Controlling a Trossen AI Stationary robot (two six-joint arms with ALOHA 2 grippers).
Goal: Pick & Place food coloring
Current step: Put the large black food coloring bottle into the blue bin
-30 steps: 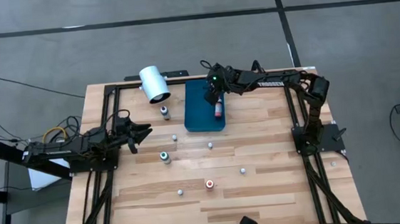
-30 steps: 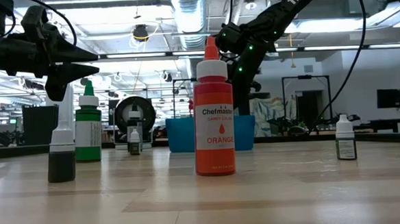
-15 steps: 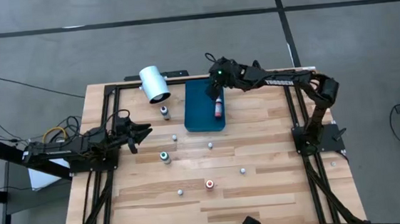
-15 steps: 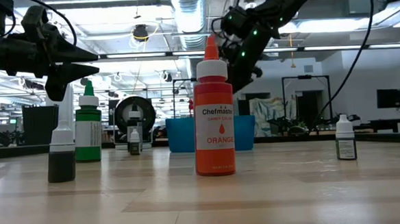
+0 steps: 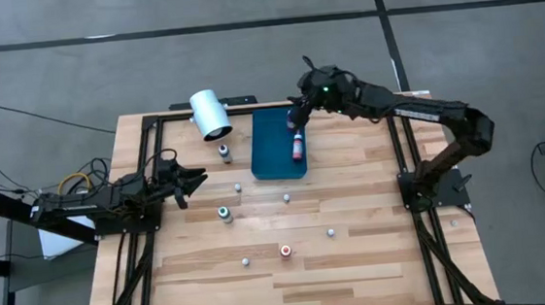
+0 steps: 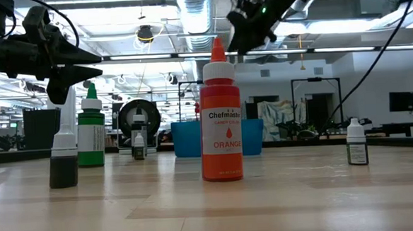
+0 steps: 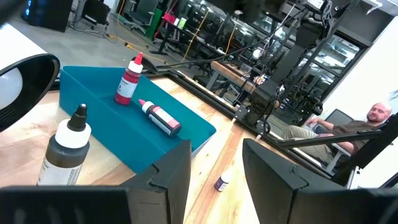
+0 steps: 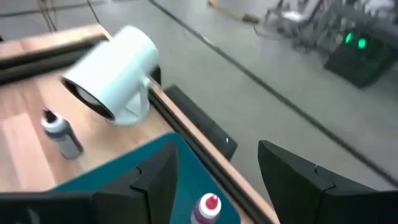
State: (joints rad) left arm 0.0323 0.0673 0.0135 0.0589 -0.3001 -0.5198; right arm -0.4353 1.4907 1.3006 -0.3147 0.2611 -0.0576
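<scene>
A blue tray [image 5: 274, 147] holds two food coloring bottles: a red one [image 7: 127, 84] standing upright and a pink one [image 5: 297, 149] lying on its side. My right gripper [image 5: 295, 118] hovers open above the tray's far right corner, the red-capped bottle [image 8: 207, 208] below its fingers. On the table stand a dark-topped bottle [image 5: 224, 153], a green one [image 5: 224, 213] and an orange one [image 5: 286, 251]. Several small whitish bottles [image 5: 286, 198] are scattered between them. My left gripper [image 5: 193, 183] waits open at the table's left side.
A large white cylinder [image 5: 210, 114] lies on its side at the far edge, left of the tray. A black frame rail [image 5: 401, 147] runs along the table's sides. A person sits in the room beyond [image 7: 348, 134]. Bare wood lies right of the tray.
My right gripper has risen well above the tray and drawn back toward the table's right and far edge. The bottles in the tray and on the table have stayed where they were.
</scene>
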